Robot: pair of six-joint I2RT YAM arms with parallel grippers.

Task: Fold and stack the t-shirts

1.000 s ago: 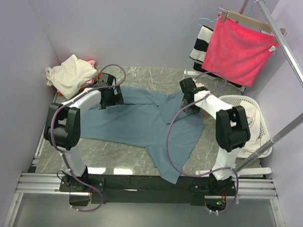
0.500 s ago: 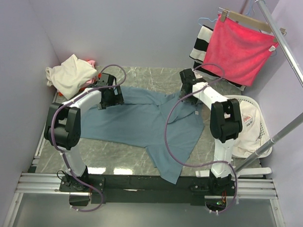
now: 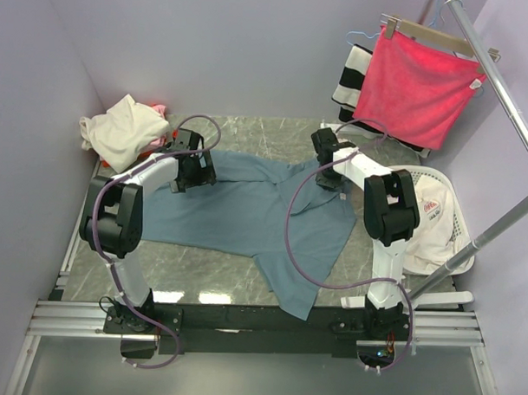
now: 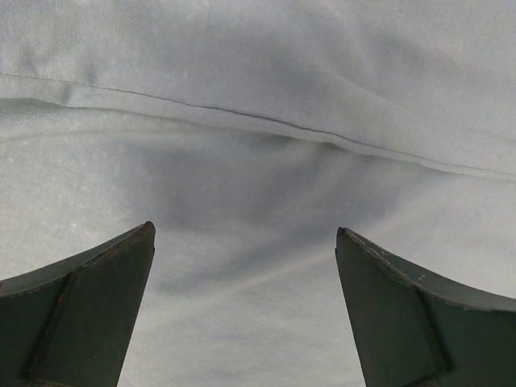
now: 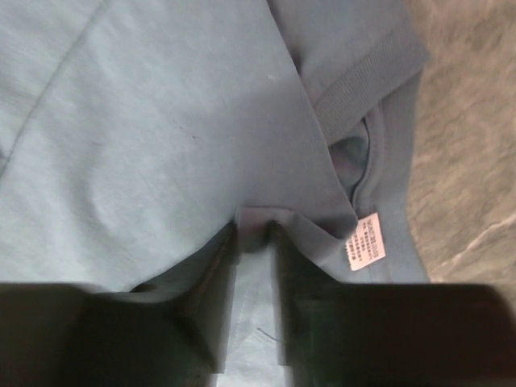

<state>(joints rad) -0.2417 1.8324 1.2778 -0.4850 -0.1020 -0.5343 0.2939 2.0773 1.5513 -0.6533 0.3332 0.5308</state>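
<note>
A dusty blue-grey t-shirt (image 3: pixel 246 210) lies spread across the marble table (image 3: pixel 348 228), with one corner hanging toward the near edge. My left gripper (image 3: pixel 191 171) hovers open just over its left part; in the left wrist view the jaws (image 4: pixel 244 234) stand wide apart over smooth blue cloth (image 4: pixel 258 161) with a seam. My right gripper (image 3: pixel 328 175) is closing on a fold of the blue shirt (image 5: pixel 161 121) beside the collar (image 5: pixel 363 72) and a white label (image 5: pixel 365 242). A cream shirt (image 3: pixel 119 132) with pink-red cloth (image 3: pixel 158 111) behind it lies at the far left.
A white basket (image 3: pixel 454 226) at the right holds a white shirt with red print (image 3: pixel 430 203). A bright pink-red towel (image 3: pixel 415 86) and a striped cloth (image 3: pixel 351 75) hang on a rack (image 3: pixel 502 93) at the far right. Purple walls enclose the table.
My right arm has swung its elbow inward and its gripper has shifted slightly toward the far side and is now closing on the collar fold. The left arm has barely moved.
</note>
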